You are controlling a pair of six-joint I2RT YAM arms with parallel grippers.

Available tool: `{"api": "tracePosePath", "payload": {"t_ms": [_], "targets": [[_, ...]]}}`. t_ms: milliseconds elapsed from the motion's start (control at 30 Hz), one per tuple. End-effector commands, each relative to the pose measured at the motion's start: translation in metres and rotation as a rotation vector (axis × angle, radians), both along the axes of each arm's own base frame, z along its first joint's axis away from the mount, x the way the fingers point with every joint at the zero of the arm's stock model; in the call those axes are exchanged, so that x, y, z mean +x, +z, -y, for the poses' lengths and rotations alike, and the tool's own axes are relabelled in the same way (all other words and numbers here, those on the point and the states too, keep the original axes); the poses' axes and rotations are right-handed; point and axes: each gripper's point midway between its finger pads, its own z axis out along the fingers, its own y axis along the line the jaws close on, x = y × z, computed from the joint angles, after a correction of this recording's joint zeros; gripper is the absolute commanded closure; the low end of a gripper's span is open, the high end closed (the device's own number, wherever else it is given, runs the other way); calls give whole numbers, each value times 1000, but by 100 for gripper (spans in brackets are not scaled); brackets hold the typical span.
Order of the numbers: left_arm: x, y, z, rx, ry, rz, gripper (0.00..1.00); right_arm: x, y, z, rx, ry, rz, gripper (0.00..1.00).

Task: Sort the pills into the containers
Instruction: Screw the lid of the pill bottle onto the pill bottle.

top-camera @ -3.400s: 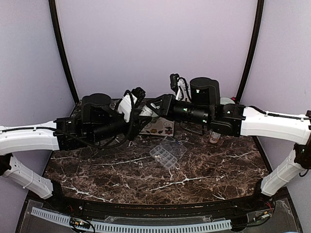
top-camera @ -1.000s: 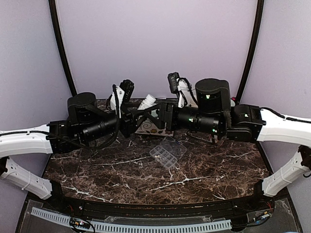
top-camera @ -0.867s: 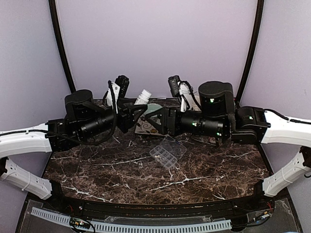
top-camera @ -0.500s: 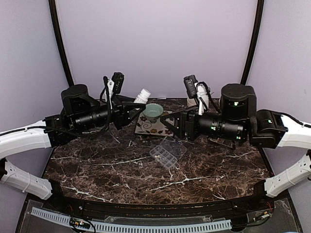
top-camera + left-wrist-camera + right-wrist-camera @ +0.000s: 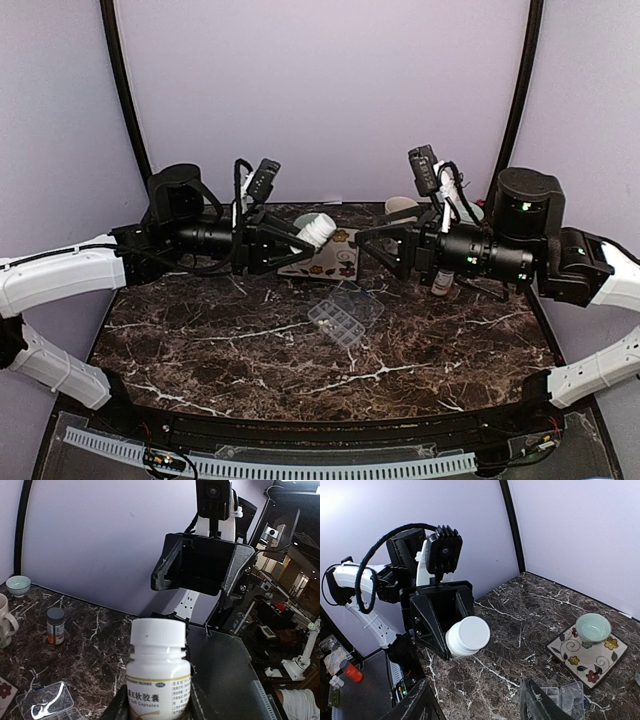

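1. Dark marble table (image 5: 200, 340), white-veined, with lilac walls behind it. Both arms reach in from the sides and face each other above the far centre of the top view.
2. Left gripper (image 5: 288, 243): the fingers pinch the lower body of a white bottle (image 5: 318, 230) with its white cap on. The bottle is off the table and tilted, cap toward the right gripper (image 5: 378, 250). In the left wrist view the bottle (image 5: 158, 680) fills the lower centre, with printed label text showing.
3. Right gripper: the fingers are spread wide with nothing between them. It faces the cap from the right and is apart from it.
4. Pill box (image 5: 322, 312): clear plastic, on the table at the centre of the top view, nearer the camera than both grippers and touched by neither. Its lid appears to lie open. The compartments (image 5: 338, 328) sit in two rows.
5. Pills: small pale ones can be made out in the pill box in the top view.
6. Orange bottle (image 5: 441, 283), grey cap, stands upright beneath the right arm.
7. Floral tile (image 5: 585, 655) lies on the table at right in the right wrist view, with a pale green bowl (image 5: 593, 628) on it.
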Motion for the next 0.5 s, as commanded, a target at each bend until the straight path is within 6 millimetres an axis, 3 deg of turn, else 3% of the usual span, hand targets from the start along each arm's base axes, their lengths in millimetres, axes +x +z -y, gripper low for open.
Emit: {"api": "tracePosePath", "payload": {"t_ms": [0,467], "targets": [[-26,24,-3,-60,-199,-38,100,-6,7,-7,22,73,44,41],[-34,21,-2,-54,-333,-126,100,-11,1,-24,22,173,26,41]]}}
